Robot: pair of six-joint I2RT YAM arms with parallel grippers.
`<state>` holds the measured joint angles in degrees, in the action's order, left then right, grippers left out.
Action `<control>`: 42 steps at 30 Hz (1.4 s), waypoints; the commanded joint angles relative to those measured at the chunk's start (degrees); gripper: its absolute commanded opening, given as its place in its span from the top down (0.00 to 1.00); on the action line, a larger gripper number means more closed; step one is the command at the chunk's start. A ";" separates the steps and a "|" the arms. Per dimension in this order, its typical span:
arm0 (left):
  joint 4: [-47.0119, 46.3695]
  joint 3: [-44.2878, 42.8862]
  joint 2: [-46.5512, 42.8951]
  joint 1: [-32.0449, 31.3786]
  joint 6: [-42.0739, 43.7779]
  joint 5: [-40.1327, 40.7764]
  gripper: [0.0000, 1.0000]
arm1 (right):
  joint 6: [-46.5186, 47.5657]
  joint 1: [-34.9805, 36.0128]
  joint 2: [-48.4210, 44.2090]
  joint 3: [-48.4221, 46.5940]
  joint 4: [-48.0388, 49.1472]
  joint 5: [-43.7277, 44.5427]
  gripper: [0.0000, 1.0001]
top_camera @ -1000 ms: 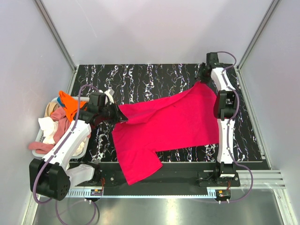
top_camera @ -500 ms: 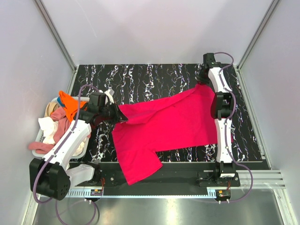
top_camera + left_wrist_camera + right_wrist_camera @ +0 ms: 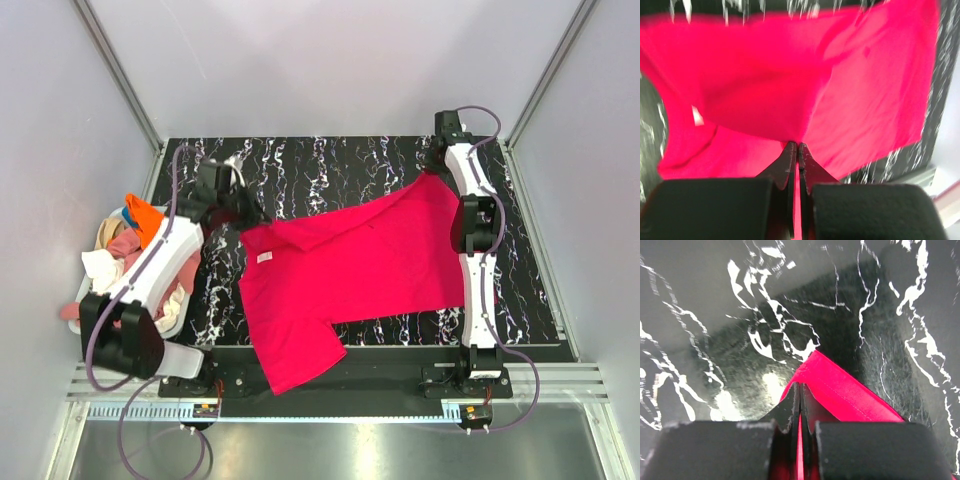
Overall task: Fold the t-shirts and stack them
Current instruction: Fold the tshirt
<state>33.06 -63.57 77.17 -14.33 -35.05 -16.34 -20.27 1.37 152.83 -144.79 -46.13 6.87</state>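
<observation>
Both arms have a grip on the pinkish-red t-shirt (image 3: 350,270). The left jaws are clenched on its left edge and the right jaws on its far corner, likely to spread it flat across the marbled surface (image 3: 300,165) for folding.

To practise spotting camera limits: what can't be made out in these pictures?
Top view: left arm hides part of the orange, pink and white cloth pile; count unclear.
Left wrist view: pinkish-red cloth t-shirt blurred, cut off by frame edges; small white label unreadable.
Top view: right gripper: fingertips hidden under its wrist.
</observation>
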 commanded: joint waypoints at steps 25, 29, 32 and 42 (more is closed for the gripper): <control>5.61 4.67 -11.07 1.67 2.35 1.75 1.00 | 3.22 -4.35 -39.18 53.28 29.33 2.88 1.00; 5.88 7.40 -13.18 1.50 2.26 1.40 1.00 | 2.43 -4.35 -43.14 60.57 30.83 4.02 1.00; 6.32 9.42 -14.32 1.14 2.18 0.70 1.00 | 1.73 -4.35 -45.78 64.18 31.01 5.16 1.00; 6.49 14.79 -16.78 -0.96 0.95 -1.33 1.00 | -1.08 -4.35 -47.72 69.91 31.19 6.40 1.00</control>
<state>40.60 -49.52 62.81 -14.83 -33.98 -15.81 -19.77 -2.70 108.68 -75.85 -17.10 11.40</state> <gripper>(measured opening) 0.016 0.011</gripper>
